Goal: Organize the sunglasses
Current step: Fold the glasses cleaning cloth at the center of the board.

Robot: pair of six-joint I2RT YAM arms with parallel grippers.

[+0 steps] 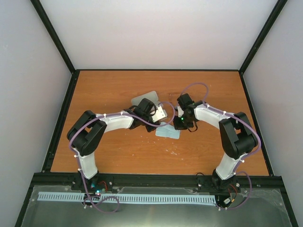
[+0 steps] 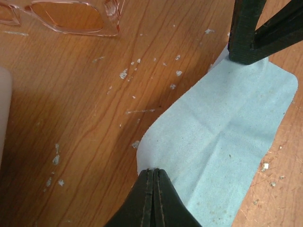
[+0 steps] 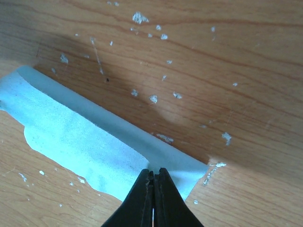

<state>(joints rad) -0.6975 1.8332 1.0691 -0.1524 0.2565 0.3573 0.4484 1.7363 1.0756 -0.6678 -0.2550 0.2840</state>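
blue cloth [image 2: 227, 127] pinched at opposite edges, left tool [image 2: 154, 171] and right tool [image 3: 152, 172] both clamped tight on it; sunglasses [image 2: 71, 16] lie on worktop [image 2: 85, 118] near cloth, not touching; best lift both edges evenly, fold low, clear of frames.

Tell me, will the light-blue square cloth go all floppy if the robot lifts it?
Probably floppy: the light-blue square cloth shows soft creases, and one edge curls over beside the right gripper. It looks thin and likely light. Lifted by the edge at the left gripper, it would likely drape and sag rather than stay flat.
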